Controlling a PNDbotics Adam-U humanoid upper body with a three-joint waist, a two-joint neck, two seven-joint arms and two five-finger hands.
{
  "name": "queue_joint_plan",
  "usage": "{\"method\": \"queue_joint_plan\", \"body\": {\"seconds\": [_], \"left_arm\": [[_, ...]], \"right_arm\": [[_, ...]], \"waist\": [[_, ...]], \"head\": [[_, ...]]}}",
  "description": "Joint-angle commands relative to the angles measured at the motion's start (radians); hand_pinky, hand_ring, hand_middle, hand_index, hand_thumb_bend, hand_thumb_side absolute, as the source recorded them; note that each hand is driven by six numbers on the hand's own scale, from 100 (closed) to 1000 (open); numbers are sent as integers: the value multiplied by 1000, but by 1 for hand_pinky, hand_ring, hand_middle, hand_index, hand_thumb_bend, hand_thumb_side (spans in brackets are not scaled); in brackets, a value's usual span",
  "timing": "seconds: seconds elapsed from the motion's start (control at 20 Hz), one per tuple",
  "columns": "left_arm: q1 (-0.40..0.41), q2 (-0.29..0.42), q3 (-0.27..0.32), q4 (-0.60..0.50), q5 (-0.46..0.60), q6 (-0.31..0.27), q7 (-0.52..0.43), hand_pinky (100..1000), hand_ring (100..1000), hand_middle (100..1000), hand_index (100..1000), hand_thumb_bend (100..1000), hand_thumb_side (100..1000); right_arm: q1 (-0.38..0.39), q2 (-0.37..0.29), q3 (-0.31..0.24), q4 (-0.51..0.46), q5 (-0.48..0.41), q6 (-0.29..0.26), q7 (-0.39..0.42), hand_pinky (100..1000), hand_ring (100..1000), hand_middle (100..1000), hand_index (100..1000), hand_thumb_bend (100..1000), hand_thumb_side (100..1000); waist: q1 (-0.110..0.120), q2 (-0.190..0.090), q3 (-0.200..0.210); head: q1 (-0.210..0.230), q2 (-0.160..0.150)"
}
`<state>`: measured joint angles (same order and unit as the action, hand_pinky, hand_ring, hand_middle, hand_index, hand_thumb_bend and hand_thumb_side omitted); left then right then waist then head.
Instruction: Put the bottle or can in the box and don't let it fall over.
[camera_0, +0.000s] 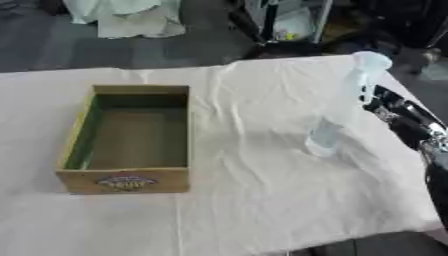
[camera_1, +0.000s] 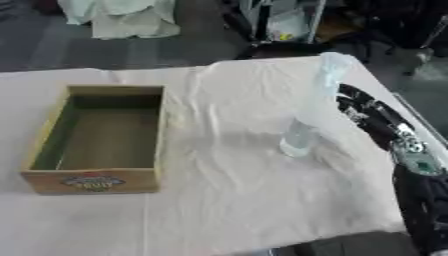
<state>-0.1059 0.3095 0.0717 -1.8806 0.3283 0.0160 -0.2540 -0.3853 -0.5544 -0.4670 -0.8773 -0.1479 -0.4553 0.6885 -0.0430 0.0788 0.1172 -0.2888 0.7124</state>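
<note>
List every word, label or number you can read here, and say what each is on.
Wooden box, front-panel label: appears to read "FRUIT", with a line above it too blurred to read.
Clear bottle: no readable label or print.
White tablecloth: no text.
</note>
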Motion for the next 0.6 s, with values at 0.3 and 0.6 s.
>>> {"method": "queue_joint_plan", "body": {"seconds": [0.3, 0.6], "left_arm": [[-5, 21, 9, -13, -1, -4, 1, 1000, 1000, 1000, 772, 100, 807], [-6, 20, 9, -13, 0, -3, 0, 1000, 1000, 1000, 772, 100, 808]], "right_arm": [[-3, -53, 1, 5, -13, -24, 16, 1000, 1000, 1000, 1000, 100, 470], [-1, -52, 2, 2, -7, -27, 11, 1000, 1000, 1000, 1000, 100, 470]], "waist": [[0, -15, -2], [0, -14, -1]], "head": [[1, -6], [2, -7]]}}
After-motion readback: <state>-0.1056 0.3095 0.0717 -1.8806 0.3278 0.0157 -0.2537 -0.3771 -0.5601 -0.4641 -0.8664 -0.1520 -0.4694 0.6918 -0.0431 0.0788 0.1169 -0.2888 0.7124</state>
